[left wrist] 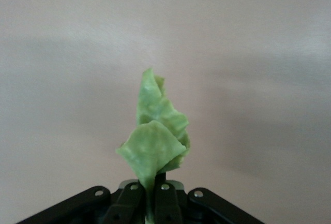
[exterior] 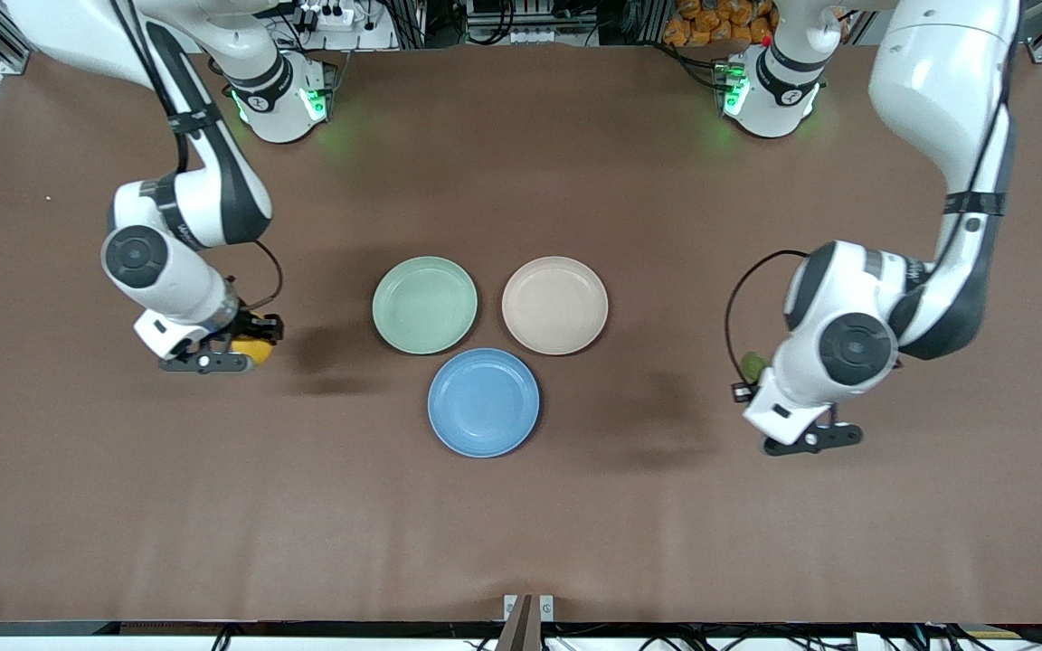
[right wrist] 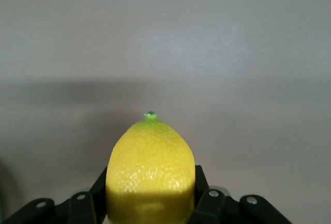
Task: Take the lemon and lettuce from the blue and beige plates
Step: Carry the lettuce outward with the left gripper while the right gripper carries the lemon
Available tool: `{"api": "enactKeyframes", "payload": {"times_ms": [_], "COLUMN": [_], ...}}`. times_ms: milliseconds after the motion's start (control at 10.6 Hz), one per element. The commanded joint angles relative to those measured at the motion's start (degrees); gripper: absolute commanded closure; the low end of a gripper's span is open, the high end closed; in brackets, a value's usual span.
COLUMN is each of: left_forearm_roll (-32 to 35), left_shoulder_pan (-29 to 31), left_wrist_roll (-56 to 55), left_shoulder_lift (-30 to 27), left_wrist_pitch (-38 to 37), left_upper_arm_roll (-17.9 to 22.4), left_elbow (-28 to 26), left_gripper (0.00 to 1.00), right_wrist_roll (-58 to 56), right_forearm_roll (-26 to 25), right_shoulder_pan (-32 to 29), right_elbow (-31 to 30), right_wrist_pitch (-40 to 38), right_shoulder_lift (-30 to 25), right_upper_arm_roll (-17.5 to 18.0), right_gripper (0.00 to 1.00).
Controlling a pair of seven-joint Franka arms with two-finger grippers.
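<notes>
You had the right gripper (exterior: 245, 348) up over bare table (exterior: 521, 524) toward the right arm's end, well apart from the plates, its fingers (right wrist: 83, 206) pinching the lemon (right wrist: 150, 175) from both sides. In the right wrist view the yellow fruit stood out from the jaws with its small green tip pointing away from the wrist, and nothing but plain tabletop showed past it.

Your left gripper (exterior: 750, 369) hung over bare table toward the left arm's end, also well clear of the plates. Its fingers (left wrist: 129, 203) were pressed together on the stem end of the lettuce (left wrist: 155, 141), and the crinkled green leaf rose out of the jaws. In the front view only a small green scrap of it showed beside the wrist.

The three plates sat together in the middle of the table, none of them carrying anything. The blue plate (exterior: 483, 402) lay nearest the front camera. The beige plate (exterior: 554, 305) and the mint-green plate (exterior: 424, 304) sat side by side farther from it, the beige one toward the left arm's end, the green one toward the right arm's end
</notes>
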Motion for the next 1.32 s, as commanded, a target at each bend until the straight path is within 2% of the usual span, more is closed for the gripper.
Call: {"api": "enactKeyframes", "payload": {"times_ms": [0, 189, 378, 472, 567, 661, 756, 850, 1039, 1228], "left_forearm_roll": [0.3, 0.2, 0.3, 0.4, 0.4, 0.3, 0.2, 0.1, 0.1, -1.0], "left_shoulder_pan": [2.9, 3.8, 3.7, 3.7, 3.7, 3.9, 4.0, 4.0, 3.9, 4.5], "left_wrist_roll": [5.5, 8.4, 8.5, 8.7, 8.7, 8.7, 8.6, 8.5, 6.9, 4.9], "left_shoulder_lift": [-0.2, 0.5, 0.8, 1.2, 1.3, 1.2, 1.0, 0.9, -0.4, -5.6], "left_wrist_pitch": [-0.5, -0.3, -0.2, 0.1, 0.2, 0.2, 0.2, 0.2, 0.2, 2.0], "left_upper_arm_roll": [-0.8, -0.8, -0.8, -0.8, -0.8, -0.8, -0.8, -0.8, -1.2, -1.6], "left_elbow": [-0.5, -0.6, -0.7, -0.7, -0.7, -0.7, -0.9, -1.1, -3.4, -10.1], "left_gripper": [1.00, 1.00, 0.47, 0.00, 0.00, 0.00, 0.00, 0.00, 0.00, 0.00], "right_wrist_roll": [-9.7, -14.3, -14.3, -14.3, -14.3, -14.3, -14.2, -13.7, -13.7, -13.7], "right_forearm_roll": [-0.6, -0.6, -0.6, -0.5, -0.5, -0.5, -0.3, 0.1, 0.1, 0.1], "right_shoulder_pan": [-2.1, -2.3, -2.9, -3.0, -3.0, -3.1, -3.1, -3.0, -2.8, -2.5], "right_elbow": [-3.1, -3.1, -3.2, -3.2, -3.2, -3.1, -2.9, -2.9, -2.4, -0.3], "right_wrist_pitch": [7.5, 11.2, 16.3, 18.5, 20.7, 21.2, 21.1, 21.1, 20.2, 13.3], "right_shoulder_lift": [0.4, 3.0, 6.6, 8.4, 9.7, 10.5, 10.5, 10.4, 9.1, 6.5], "right_upper_arm_roll": [-3.4, -5.1, -5.1, -5.1, -5.1, -5.1, -5.1, -5.1, -5.1, -5.1], "right_gripper": [1.00, 1.00, 1.00, 1.00, 0.97, 0.78, 0.23, 0.00, 0.00, 0.00]}}
